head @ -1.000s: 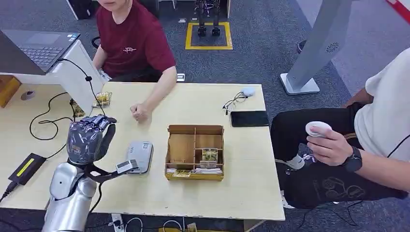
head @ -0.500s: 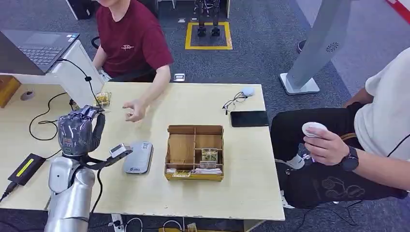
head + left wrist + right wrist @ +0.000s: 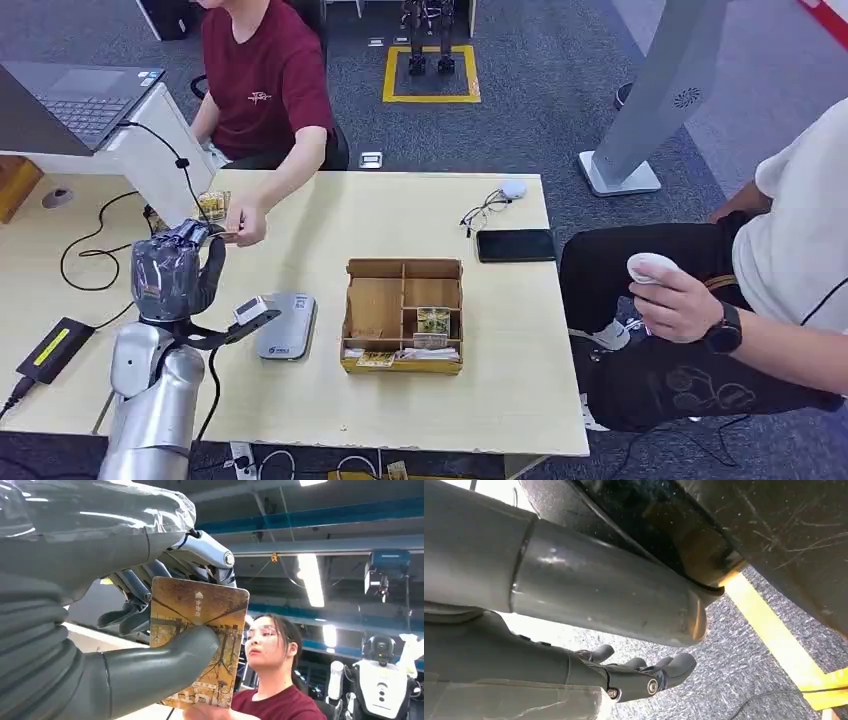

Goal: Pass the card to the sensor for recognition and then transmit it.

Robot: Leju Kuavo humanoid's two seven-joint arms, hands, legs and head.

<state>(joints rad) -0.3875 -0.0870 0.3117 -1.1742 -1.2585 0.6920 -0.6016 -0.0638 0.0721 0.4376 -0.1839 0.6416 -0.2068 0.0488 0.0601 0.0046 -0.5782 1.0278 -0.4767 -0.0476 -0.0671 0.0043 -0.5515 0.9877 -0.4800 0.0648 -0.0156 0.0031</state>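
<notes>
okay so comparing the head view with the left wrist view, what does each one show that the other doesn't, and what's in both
Head view: the table, the grey sensor near the left hand, the wooden box, a phone, glasses, a laptop, and a seated person in white at the right.

Left wrist view: the face of the card, brown with tree artwork, pinched between the thumb and fingers, plus ceiling lights.

Both: the left hand raised, and the person in the red shirt, whose hand reaches toward it; the wrist view shows that hand at the card's edge.
</notes>
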